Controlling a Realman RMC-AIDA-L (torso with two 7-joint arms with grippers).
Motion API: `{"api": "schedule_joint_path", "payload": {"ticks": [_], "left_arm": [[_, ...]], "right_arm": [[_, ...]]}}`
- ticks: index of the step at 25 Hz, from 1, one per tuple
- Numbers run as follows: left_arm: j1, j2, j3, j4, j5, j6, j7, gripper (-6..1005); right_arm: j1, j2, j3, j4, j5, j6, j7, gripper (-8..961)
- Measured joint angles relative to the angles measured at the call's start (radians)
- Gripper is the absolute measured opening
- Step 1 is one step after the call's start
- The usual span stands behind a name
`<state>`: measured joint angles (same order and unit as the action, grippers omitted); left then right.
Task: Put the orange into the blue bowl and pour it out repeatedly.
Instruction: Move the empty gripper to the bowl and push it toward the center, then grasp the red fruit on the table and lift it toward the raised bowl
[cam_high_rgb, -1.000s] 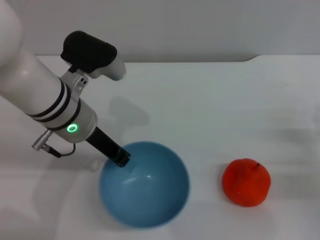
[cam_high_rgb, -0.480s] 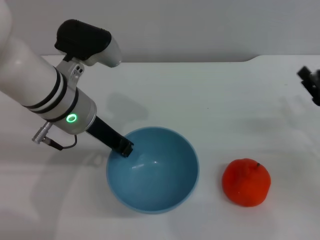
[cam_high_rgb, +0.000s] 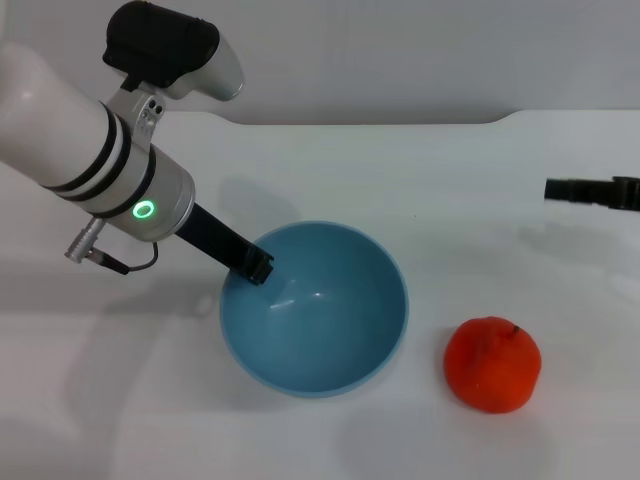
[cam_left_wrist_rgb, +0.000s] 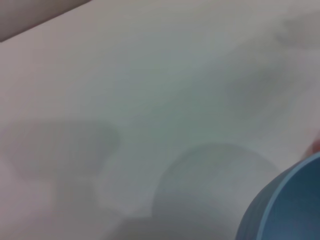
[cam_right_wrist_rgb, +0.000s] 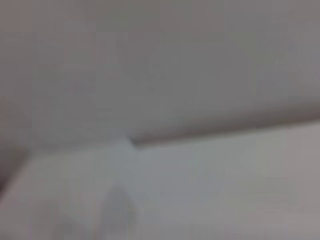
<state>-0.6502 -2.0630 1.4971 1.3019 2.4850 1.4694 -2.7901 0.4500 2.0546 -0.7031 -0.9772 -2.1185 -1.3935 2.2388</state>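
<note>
The blue bowl (cam_high_rgb: 325, 320) is held up, empty and tilted, above the middle of the white table, its outer wall (cam_left_wrist_rgb: 287, 207) also showing in the left wrist view. My left gripper (cam_high_rgb: 256, 269) is shut on the bowl's left rim, with the white arm reaching in from the upper left. The orange (cam_high_rgb: 492, 364) lies on the table to the right of the bowl, apart from it and untouched. My right gripper (cam_high_rgb: 585, 190) pokes in from the right edge as a dark bar, well behind the orange.
The white table (cam_high_rgb: 400, 170) runs back to a grey wall, with its far edge stepping up at the right. A cable loop hangs under the left wrist. The right wrist view shows only the table and wall.
The left gripper has carried the bowl away from me and to the right. The right gripper has come into view from the right edge. The orange has not moved.
</note>
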Motion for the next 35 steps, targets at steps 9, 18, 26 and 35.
{"api": "schedule_joint_path", "payload": {"ticks": [9,18,26,35], "left_arm": [[-0.003,0.0,0.0,0.003,0.0,-0.008,0.003,-2],[-0.004,0.001,0.0,0.004,0.001,-0.011,0.003,-2],[-0.005,0.001,-0.002,0.004,0.005,-0.015,0.004,-2],[-0.005,0.001,-0.002,0.004,0.003,-0.018,0.009,-1]], "right_arm": [[0.198,-0.01,-0.091,-0.151,-0.35,-0.279,0.223,510],[0.239,0.001,-0.333,-0.133,-0.394,-0.288,0.303,509],[0.248,0.006,-0.4,-0.079,-0.442,-0.291,0.323,508],[0.29,0.012,-0.443,0.045,-0.435,-0.263,0.32,507]]}}
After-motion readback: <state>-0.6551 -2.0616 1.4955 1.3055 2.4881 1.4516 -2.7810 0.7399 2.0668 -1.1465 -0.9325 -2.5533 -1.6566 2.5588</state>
